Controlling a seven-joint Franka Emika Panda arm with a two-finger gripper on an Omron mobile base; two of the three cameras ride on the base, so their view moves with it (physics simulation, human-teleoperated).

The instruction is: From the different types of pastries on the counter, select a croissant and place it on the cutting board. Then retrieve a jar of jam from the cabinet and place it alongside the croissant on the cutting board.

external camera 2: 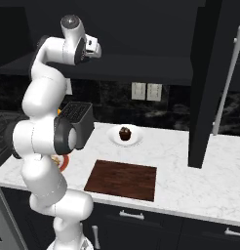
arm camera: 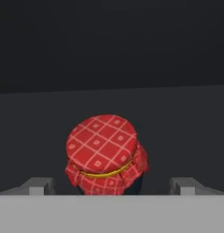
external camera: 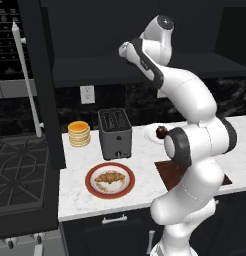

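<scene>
The jar of jam (arm camera: 106,154) is being framed between the gripper (arm camera: 112,185) fingers, spread wide, clearance at 3 and 9 o'clock.

Black marbled backsplash (external camera 2: 107,105), white wall outlets (external camera 2: 146,91), stove grates (external camera: 17,172), dark drawers (external camera 2: 156,224)

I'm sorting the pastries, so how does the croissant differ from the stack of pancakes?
The golden-brown crescent croissant lies flat on a round red-rimmed plate; the tan round stack of pancakes stands taller, directly on the white marble counter, farther back. The croissant is curved, the pancakes round. The pancakes sit left of the toaster, the croissant in front of it.
</scene>
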